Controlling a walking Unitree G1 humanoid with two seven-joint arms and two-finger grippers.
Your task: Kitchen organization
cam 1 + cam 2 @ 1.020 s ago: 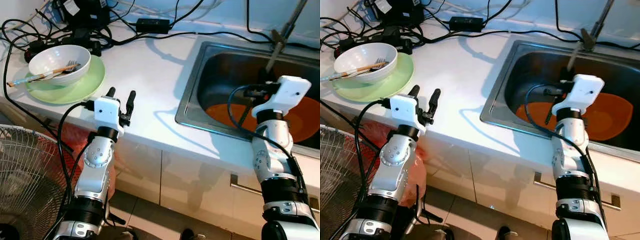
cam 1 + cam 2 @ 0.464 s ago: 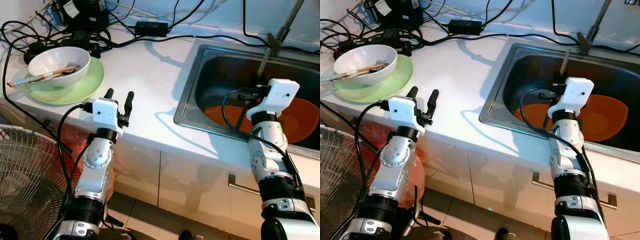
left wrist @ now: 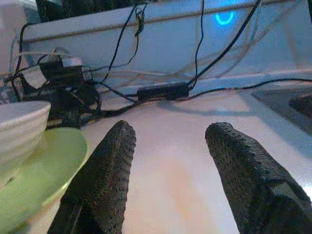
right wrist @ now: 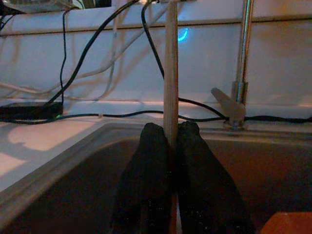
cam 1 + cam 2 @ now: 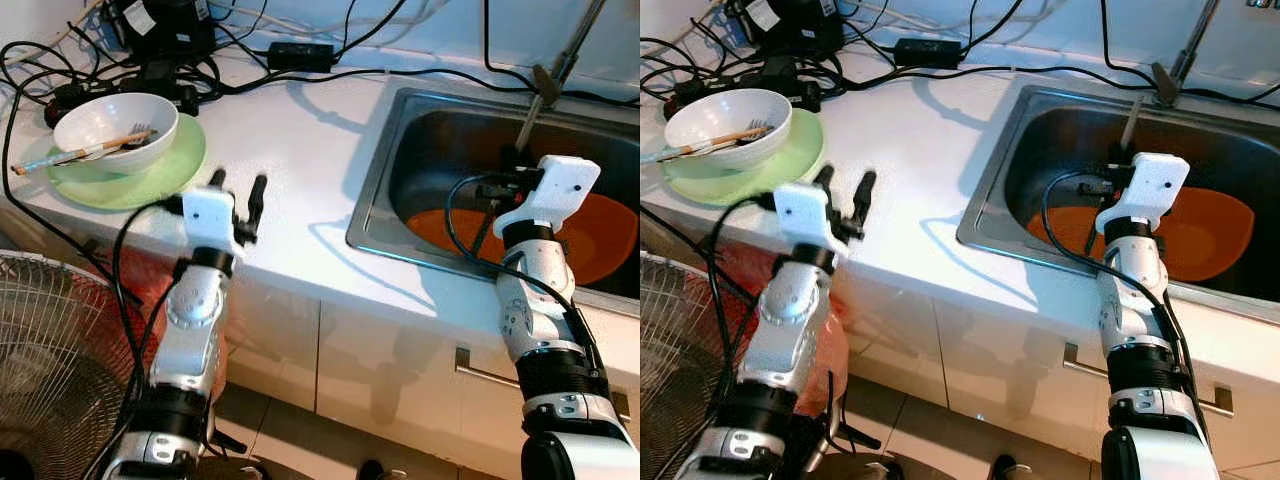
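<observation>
Over the sink (image 5: pixel 380 150), right gripper (image 4: pixel 168 141) fingers stay clamped on an upright chopstick (image 4: pixel 170 73); left gripper (image 3: pixel 168 146), fingers wide, has edged toward the bowl (image 5: pixel 115 118) beside them on the desk (image 5: pixel 290 140), probably the next pickup.

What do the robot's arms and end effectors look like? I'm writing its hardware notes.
Both arms are jointed silver metal with black bands and looping black cables. White boxy wrist housings carry the left end effector and right end effector, each with two long black fingers, dimple-textured.
</observation>
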